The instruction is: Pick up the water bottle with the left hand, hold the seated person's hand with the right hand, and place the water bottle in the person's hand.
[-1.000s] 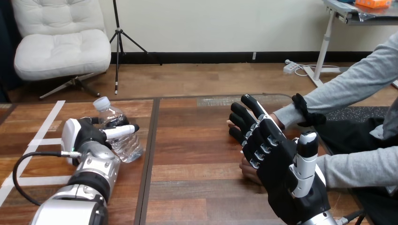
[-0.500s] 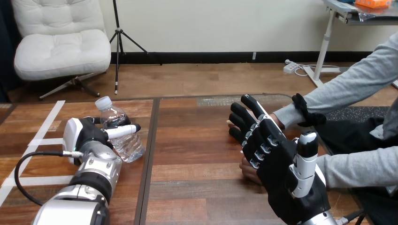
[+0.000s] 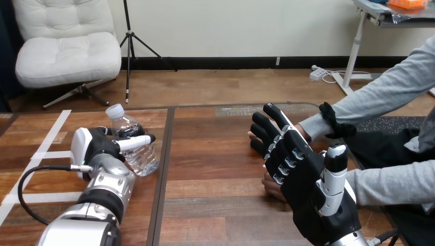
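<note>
A clear plastic water bottle (image 3: 142,158) with a white cap leans a little in my left hand (image 3: 97,147) at the table's left; the fingers and thumb are curled round its middle. My right hand (image 3: 303,174) stands at the right with fingers straight and thumb upright, its palm towards the camera. It covers most of the person's hands, which reach in from the right in grey sleeves. A fingertip of the far hand (image 3: 251,135) peeks out past my fingers, and part of the near hand (image 3: 270,186) rests on the table under my palm. I cannot tell whether they touch.
White tape strips (image 3: 48,134) mark the wooden table's left part. A dark seam (image 3: 165,169) runs front to back between the two table boards, just right of the bottle. A black band (image 3: 334,122) sits round the person's far wrist.
My left hand has carried the bottle slightly to the right. My right hand and the person's hands have stayed still.
</note>
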You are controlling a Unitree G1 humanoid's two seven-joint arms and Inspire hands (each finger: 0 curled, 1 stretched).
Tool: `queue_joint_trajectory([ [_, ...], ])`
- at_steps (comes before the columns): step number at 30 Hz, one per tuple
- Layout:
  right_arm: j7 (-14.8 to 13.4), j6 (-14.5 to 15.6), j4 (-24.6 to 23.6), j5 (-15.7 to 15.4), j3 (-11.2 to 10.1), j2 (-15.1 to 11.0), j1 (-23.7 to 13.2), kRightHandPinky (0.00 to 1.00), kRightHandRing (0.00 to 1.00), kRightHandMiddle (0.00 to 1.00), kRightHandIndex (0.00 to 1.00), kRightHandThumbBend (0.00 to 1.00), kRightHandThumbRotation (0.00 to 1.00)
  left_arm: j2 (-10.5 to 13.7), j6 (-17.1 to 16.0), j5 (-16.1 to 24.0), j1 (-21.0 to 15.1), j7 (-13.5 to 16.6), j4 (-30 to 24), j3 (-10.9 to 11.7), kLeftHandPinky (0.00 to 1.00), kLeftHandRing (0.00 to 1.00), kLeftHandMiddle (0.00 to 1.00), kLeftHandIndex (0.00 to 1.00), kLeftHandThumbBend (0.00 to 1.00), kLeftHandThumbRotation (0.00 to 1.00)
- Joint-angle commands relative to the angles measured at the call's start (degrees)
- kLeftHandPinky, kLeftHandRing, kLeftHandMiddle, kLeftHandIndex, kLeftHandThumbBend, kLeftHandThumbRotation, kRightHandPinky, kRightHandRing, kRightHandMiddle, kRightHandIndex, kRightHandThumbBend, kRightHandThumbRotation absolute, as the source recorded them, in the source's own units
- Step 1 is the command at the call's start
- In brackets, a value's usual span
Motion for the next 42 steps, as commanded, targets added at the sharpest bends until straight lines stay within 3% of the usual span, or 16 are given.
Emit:
queue_joint_trajectory([
  [1, -0.11, -0.54, -2.69, 0.78, -0.23, 0.3, -1.95, 1.0, 0.98, 0.96, 0.98, 0.99, 1.0, -0.04, -3.11, 0.97, -1.6, 1.17, -1.73, -0.82, 0.21, 0.28, 0.35, 0.5, 0.76, 0.0],
  [9, 0.01, -0.57, -2.28, 0.86, -0.25, 0.36, -2.27, 1.0, 0.99, 0.97, 0.98, 0.99, 1.0, -0.69, -4.44, 1.17, -0.47, 0.76, -2.31, -1.47, 0.26, 0.34, 0.4, 0.46, 0.76, 0.0],
  [23, 0.37, -0.03, -1.77, 1.62, -0.37, 0.34, -2.71, 1.0, 0.99, 0.97, 0.98, 1.0, 1.0, -1.65, -8.74, -0.02, 1.63, 0.02, -3.33, -0.99, 0.23, 0.31, 0.38, 0.46, 0.76, 0.0],
  [30, 0.48, -0.41, -1.32, 1.33, -0.43, 0.23, -2.95, 1.0, 0.99, 0.97, 0.98, 0.99, 1.0, -1.78, -11.59, 1.35, 2.78, 1.69, -4.0, -2.28, 0.24, 0.32, 0.39, 0.45, 0.77, 0.0],
  [42, 0.61, -0.55, -0.69, 1.22, -0.48, 0.26, -3.42, 1.0, 1.0, 0.97, 0.98, 0.99, 1.0, -1.84, -14.61, 2.78, 3.36, 3.85, -4.66, -3.54, 0.18, 0.24, 0.31, 0.45, 0.81, 0.0],
])
